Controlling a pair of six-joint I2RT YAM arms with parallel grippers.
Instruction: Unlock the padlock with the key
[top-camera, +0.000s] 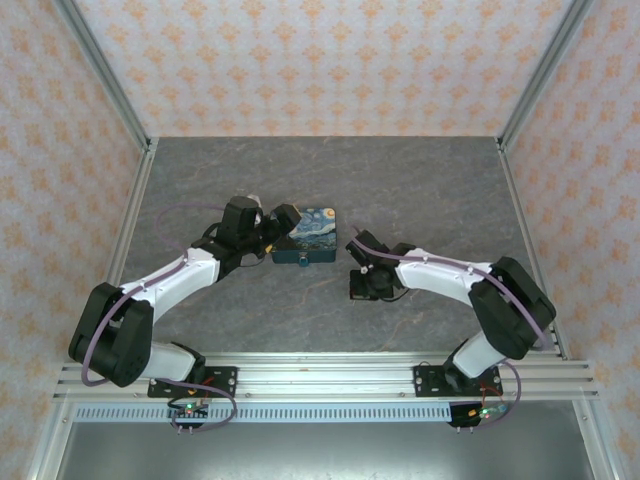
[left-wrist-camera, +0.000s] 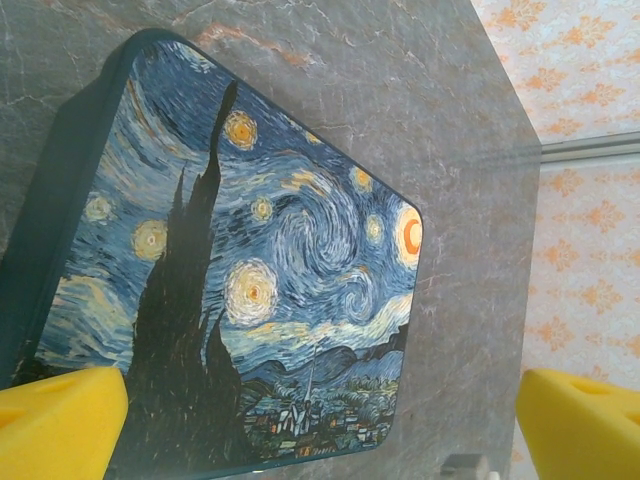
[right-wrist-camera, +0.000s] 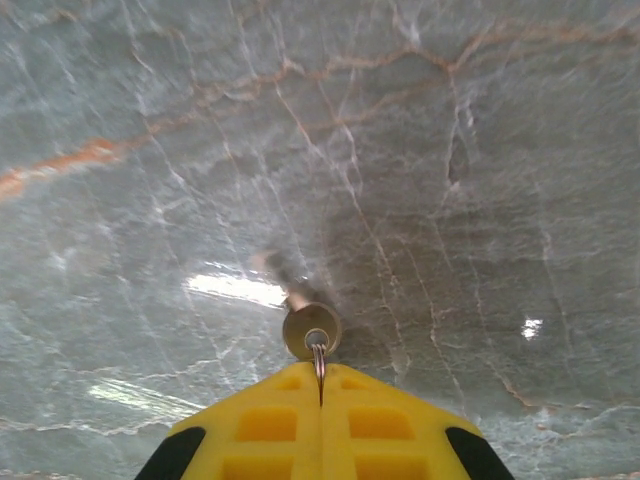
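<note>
The right gripper (right-wrist-camera: 320, 384) is clenched, its yellow fingers pressed flat together at the bottom of the wrist view and pinching the key (right-wrist-camera: 311, 329). The key's round head sits just off the fingertips, and its blade points to the upper left, blurred. Around it is only bare grey marbled table (right-wrist-camera: 450, 150); I can't tell whether the key touches it.

The left gripper (left-wrist-camera: 320, 430) stands wide open over the painted box. One yellow finger (left-wrist-camera: 60, 425) overlaps the painted box's lower-left corner. The other is clear of its right edge, over open table.

From above, the painted box lies flat just left of centre, with the left gripper at its left edge. The right gripper is lower and to its right, apart from it, with a strip of bare table between them. Open surface runs behind to the back wall and out to the metal side rails (top-camera: 525, 225).
</note>
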